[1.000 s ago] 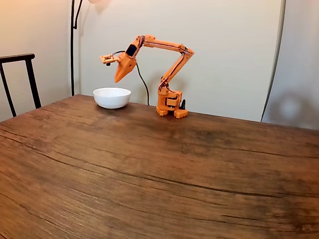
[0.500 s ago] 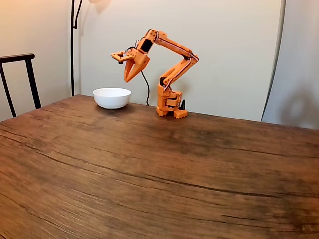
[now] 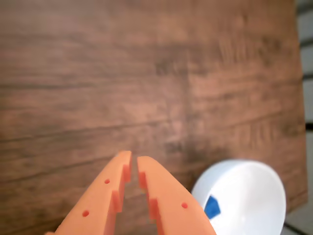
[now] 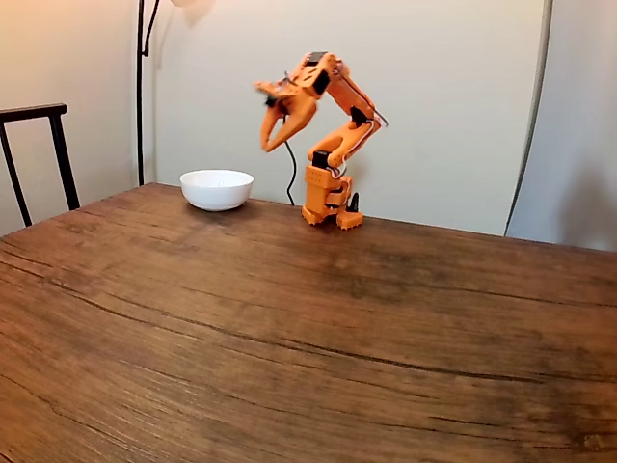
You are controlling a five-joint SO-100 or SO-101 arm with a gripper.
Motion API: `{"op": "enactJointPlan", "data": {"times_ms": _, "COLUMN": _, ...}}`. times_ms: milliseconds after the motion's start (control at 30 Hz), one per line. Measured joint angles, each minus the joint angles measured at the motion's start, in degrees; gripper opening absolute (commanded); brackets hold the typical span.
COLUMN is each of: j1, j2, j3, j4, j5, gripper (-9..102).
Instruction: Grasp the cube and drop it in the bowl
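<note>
In the wrist view the white bowl (image 3: 254, 188) lies at the lower right, and the small blue cube (image 3: 212, 207) rests inside it near its left wall. My orange gripper (image 3: 134, 161) hangs above bare wood to the left of the bowl, shut with nothing between its fingers. In the fixed view the bowl (image 4: 216, 188) stands at the back left of the table. My gripper (image 4: 267, 145) is motion-blurred, pointing down, high above the table and to the right of the bowl, near the arm's base (image 4: 328, 204). The cube is hidden inside the bowl there.
The wooden table (image 4: 308, 328) stretches wide toward the camera. A dark chair back (image 4: 39, 145) stands at the left edge, and a lamp pole (image 4: 141, 87) rises behind the bowl. A wall is close behind the arm.
The arm has folded back toward its base. The gripper has swung right and up, from above the bowl to a spot beside it.
</note>
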Motion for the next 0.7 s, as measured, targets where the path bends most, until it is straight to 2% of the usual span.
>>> {"op": "enactJointPlan", "data": {"times_ms": 467, "j1": -19.1, "j2": 31.0, "j3": 21.6, "j4": -0.1, "j5": -11.3, "gripper": 0}}
{"op": "enactJointPlan", "data": {"times_ms": 700, "j1": -24.8, "j2": 34.4, "j3": 27.5, "j4": -0.6, "j5": -12.0, "gripper": 0}}
